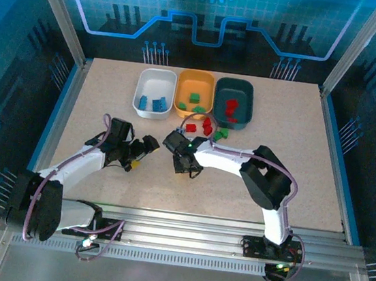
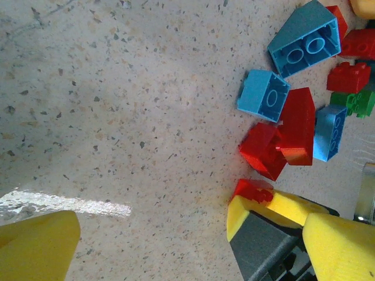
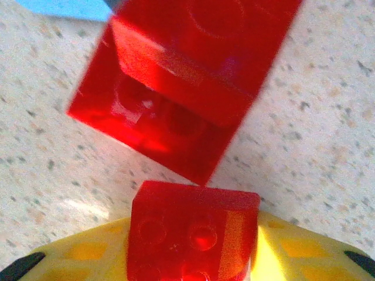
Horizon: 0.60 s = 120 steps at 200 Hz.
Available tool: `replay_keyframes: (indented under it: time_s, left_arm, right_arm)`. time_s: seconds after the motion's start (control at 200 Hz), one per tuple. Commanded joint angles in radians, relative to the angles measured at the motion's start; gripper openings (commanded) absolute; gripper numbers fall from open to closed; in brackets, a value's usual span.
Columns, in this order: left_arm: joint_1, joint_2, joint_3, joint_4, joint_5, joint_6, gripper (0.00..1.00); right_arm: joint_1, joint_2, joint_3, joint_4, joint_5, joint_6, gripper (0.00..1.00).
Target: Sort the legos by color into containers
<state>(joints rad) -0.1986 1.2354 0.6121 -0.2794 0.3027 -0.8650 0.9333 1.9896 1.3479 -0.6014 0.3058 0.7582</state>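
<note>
Top external: blue legos (image 1: 153, 103) lie in the white tray (image 1: 145, 80), green legos (image 1: 194, 100) in the orange-yellow tray (image 1: 196, 78) and red legos (image 1: 231, 108) in the dark teal tray (image 1: 237, 85), with loose legos (image 1: 207, 126) on the table (image 1: 110, 103) just before them. Left wrist: the left fingers (image 2: 38, 246) gape wide and grip nothing, one tip appearing near a red brick (image 2: 253, 190) beside a red-and-blue cluster (image 2: 293, 126). Right wrist: the right fingers (image 3: 281, 246) pinch a small red brick (image 3: 193, 231), with a larger red brick (image 3: 181, 82) just beyond.

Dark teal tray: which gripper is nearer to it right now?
Right. The right gripper, shut on a red lego, sits just short of the dark teal tray, to its left. The left gripper, open, is farther left still.
</note>
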Motion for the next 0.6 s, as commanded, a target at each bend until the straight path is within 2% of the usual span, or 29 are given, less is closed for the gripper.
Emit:
replay_keyframes:
  time_s: [0.0, 0.195, 0.335, 0.485, 0.595]
  left_arm:
    - [-0.002, 0.007, 0.0, 0.008, -0.01, 0.009, 0.99]
    - [-0.004, 0.011, 0.002, 0.018, -0.002, 0.002, 0.99]
    - [-0.035, 0.043, -0.015, 0.077, 0.005, -0.038, 0.99]
    - [-0.108, 0.115, -0.001, 0.155, 0.024, -0.079, 0.99]
    - [-0.161, 0.145, 0.012, 0.2, 0.021, -0.103, 0.99]
  right_arm:
    - [0.012, -0.073, -0.04, 0.009, 0.036, 0.001, 0.44]
    - [0.01, -0.188, -0.099, -0.001, 0.076, -0.016, 0.44]
    - [-0.031, -0.284, -0.12, 0.008, 0.113, -0.082, 0.44]
    - [-0.15, -0.323, -0.072, 0.027, 0.122, -0.179, 0.43]
    - [-0.289, -0.309, -0.021, 0.06, 0.1, -0.249, 0.43]
